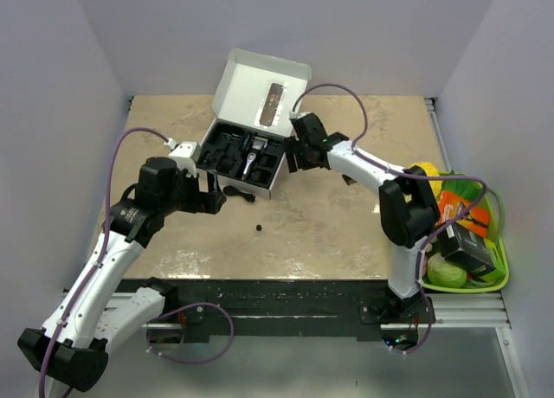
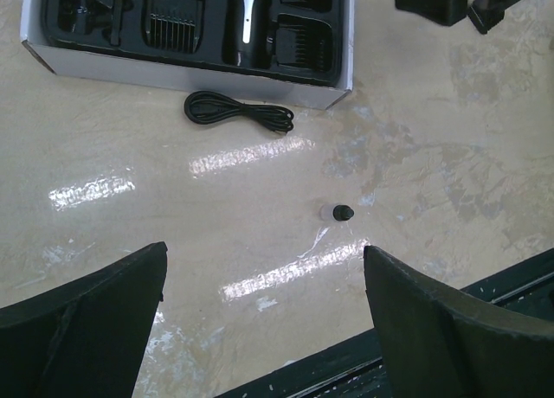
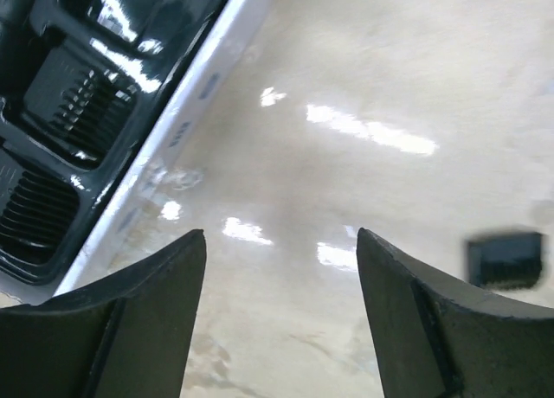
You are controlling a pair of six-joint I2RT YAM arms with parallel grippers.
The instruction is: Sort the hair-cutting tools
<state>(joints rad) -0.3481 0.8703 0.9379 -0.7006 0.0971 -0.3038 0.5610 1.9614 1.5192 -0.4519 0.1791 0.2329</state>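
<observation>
The black-and-silver hair clipper (image 1: pixel 249 160) lies in the black tray of the open white box (image 1: pixel 270 183), also seen in the left wrist view (image 2: pixel 247 22), with black comb guards (image 2: pixel 173 28) beside it. A coiled black cord (image 1: pixel 237 193) (image 2: pixel 238 114) lies on the table in front of the box. A tiny round black bit (image 1: pixel 259 229) (image 2: pixel 343 212) lies nearer. My left gripper (image 1: pixel 215 202) (image 2: pixel 264 247) is open and empty, left of the cord. My right gripper (image 1: pixel 294 160) (image 3: pixel 281 234) is open and empty at the box's right end.
The box lid (image 1: pixel 260 78) stands open at the back. A green basket (image 1: pixel 500 268) with toy vegetables and a dark box sits at the right table edge. A small blurred black block (image 3: pixel 506 259) lies on the table in the right wrist view.
</observation>
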